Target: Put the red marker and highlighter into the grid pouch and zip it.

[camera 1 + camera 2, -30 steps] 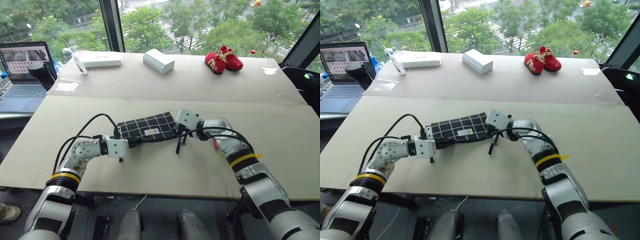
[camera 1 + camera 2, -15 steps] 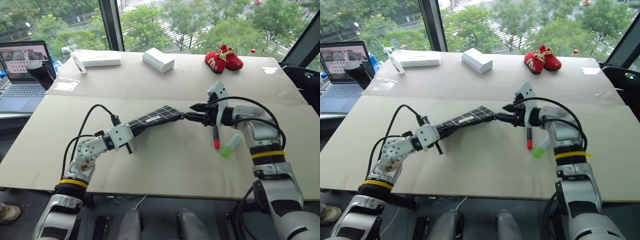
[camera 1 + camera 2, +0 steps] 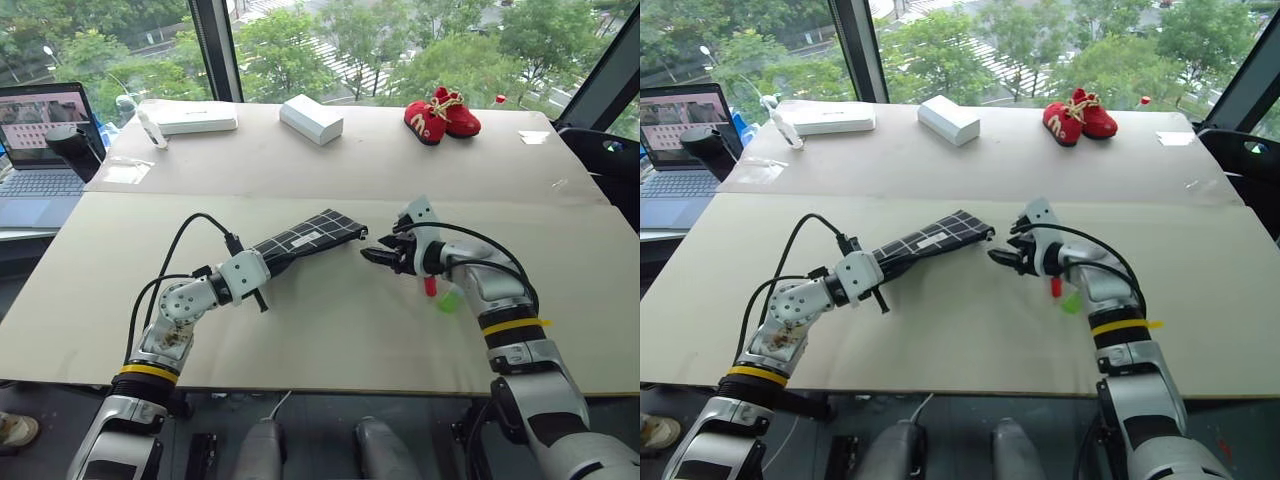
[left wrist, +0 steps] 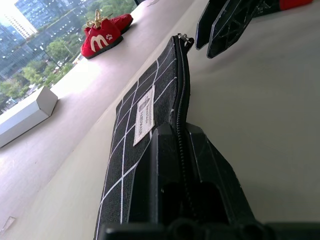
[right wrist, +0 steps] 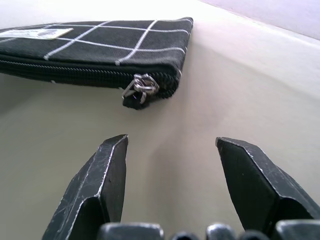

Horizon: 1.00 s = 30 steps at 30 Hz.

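**A:** Start with the big stuff. What's on my screen?

**B:** From the left eye view I see the table (image 3: pixel 330 330) taking up most of the frame. The grid pouch (image 3: pixel 305 237) sits just left of centre, its left end held up off the surface and its right end pointing away toward the right. Top of the frame, left to right: a laptop (image 3: pixel 40 140) at the far left edge, a flat white box (image 3: pixel 195 117), a white block (image 3: pixel 311 119), and the red baby shoes (image 3: pixel 442 112) right of centre.

**A:** And my left gripper?

**B:** The left gripper (image 3: pixel 262 270) is clamped tight on the left end of the pouch. On the left wrist view its fingers (image 4: pixel 165 165) pinch the zipper edge between them, the white label (image 4: pixel 143 114) just beyond.

**A:** The right one?

**B:** The right gripper (image 3: pixel 373 251) sits at centre frame, just right of the pouch's right end. Its fingers stand well spread and hold nothing. In the right wrist view, the fingers (image 5: pixel 97 185) are wide apart with bare table between them, and the metal zipper slider (image 5: pixel 141 89) at the pouch corner lies ahead of them, near but not touching.

**A:** The pens?

**B:** Both are on the table right of centre, partly hidden behind my right wrist. The red marker (image 3: pixel 430 286) shows its red tip; the highlighter (image 3: pixel 449 299) lies just beside it, lower right. Both are outside the pouch.
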Motion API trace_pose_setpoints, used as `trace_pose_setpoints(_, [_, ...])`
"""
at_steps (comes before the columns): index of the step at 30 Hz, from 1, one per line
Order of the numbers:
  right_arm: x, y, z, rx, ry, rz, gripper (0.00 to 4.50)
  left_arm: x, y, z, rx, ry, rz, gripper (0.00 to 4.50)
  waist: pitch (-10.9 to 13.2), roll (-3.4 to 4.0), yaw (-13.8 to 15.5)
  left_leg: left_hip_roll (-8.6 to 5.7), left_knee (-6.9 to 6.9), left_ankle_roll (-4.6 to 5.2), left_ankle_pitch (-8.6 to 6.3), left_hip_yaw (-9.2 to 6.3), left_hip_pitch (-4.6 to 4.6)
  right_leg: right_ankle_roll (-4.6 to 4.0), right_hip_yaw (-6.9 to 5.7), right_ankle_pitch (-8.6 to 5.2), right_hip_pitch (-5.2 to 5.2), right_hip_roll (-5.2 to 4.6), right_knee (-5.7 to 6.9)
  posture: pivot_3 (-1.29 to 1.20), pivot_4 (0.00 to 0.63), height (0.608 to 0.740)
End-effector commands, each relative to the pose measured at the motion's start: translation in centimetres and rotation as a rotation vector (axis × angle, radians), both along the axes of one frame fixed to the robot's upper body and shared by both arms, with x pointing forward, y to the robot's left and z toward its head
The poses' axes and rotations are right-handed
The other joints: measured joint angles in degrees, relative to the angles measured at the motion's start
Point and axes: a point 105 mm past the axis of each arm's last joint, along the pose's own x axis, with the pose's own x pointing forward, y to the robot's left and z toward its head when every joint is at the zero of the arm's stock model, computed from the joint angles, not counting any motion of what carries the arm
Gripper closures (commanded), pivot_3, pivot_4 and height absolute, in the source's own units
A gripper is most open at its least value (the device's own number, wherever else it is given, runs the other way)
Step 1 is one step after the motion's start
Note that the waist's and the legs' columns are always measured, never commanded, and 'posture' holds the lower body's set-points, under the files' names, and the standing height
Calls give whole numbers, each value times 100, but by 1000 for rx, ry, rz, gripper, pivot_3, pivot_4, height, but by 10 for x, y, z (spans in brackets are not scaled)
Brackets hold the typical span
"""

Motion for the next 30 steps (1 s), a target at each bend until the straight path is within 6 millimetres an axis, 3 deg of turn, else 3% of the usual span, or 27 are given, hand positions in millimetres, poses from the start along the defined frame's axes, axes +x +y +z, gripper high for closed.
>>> trace_pose_setpoints(1, [7,10,24,39,-85,21,1374,1,-2,14,-60,-33,15,4500,0,0,-4,0,0,0,0,-1,1,0,0,0,0,1,1,0,150,729])
trace_pose_setpoints(11, [15,33,35,64,-124,57,1374,6,-2,23,-135,-17,39,4500,0,0,-9,0,-1,0,0,-1,0,0,-1,0,-1,0,1,0,150,729])
trace_pose_setpoints(22, [21,35,39,56,-150,62,1374,6,-5,23,-152,-16,43,4500,0,1,-14,0,-1,0,0,-2,0,0,-2,0,0,0,2,0,150,729])
trace_pose_setpoints(25, [21,35,40,50,-155,75,2070,6,-4,23,-154,-16,47,4500,0,1,-17,0,-1,0,0,-2,0,0,-1,0,-1,0,2,0,150,729])
trace_pose_setpoints(30, [17,36,41,52,-161,113,3819,6,-5,23,-157,-16,47,4500,0,1,-13,0,-1,0,0,-2,0,0,-1,0,-1,0,2,0,150,729])
